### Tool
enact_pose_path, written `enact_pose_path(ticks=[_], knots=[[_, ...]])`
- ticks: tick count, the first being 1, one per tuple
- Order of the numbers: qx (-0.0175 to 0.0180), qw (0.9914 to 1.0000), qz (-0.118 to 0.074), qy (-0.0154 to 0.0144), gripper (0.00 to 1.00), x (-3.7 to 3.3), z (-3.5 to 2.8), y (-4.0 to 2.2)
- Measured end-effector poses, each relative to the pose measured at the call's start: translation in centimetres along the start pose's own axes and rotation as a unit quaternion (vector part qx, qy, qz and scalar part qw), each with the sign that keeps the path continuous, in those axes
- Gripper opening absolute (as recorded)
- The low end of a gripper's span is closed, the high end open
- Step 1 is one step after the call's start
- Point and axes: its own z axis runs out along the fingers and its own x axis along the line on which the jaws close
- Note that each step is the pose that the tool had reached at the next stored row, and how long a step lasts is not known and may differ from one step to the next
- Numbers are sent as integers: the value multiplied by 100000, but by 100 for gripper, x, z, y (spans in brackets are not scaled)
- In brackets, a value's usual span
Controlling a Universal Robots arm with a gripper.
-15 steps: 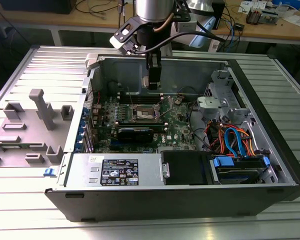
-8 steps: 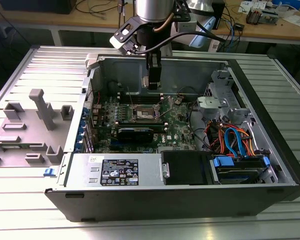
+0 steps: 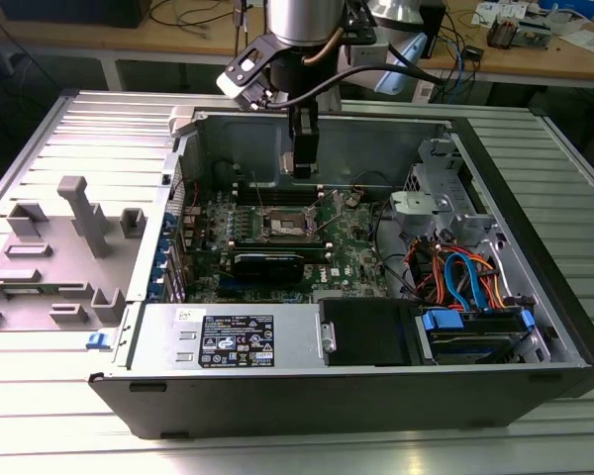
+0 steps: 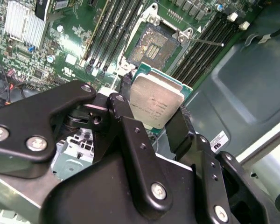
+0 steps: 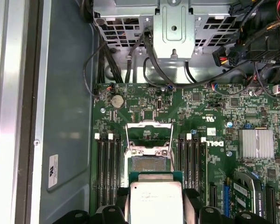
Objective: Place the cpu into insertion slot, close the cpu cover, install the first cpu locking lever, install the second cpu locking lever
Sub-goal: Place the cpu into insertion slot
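Observation:
My gripper [image 4: 151, 112] is shut on the cpu [image 4: 156, 99], a small square chip with a dull silver top and a green edge, held by two opposite sides between the black fingers [image 4: 123, 100]. The cpu [image 5: 156, 200] hangs a short way above the green motherboard [image 5: 214, 116], just beside the insertion slot [image 5: 148, 163]. The slot's brownish contact field [image 4: 154, 44] lies bare. The cpu cover [image 5: 149, 125] stands swung up at the slot's far edge. In the exterior view the gripper [image 3: 300, 168] hangs inside the open computer case over the slot [image 3: 282, 228].
Black memory slots [image 5: 105, 163] flank the socket on both sides. A thin metal lever [image 4: 203, 41] sticks out by the socket. A finned heatsink [image 5: 255, 143], a drive cage [image 3: 436, 198], coloured cables [image 3: 465, 282] and the case walls [image 3: 317, 124] crowd the area. A grey fixture [image 3: 74, 237] sits outside the case at the exterior view's left.

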Motion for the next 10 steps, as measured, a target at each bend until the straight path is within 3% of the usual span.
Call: enact_pose_path(ticks=[10], knots=[[-1, 100000, -3, -2, 55, -4, 193, -33]])
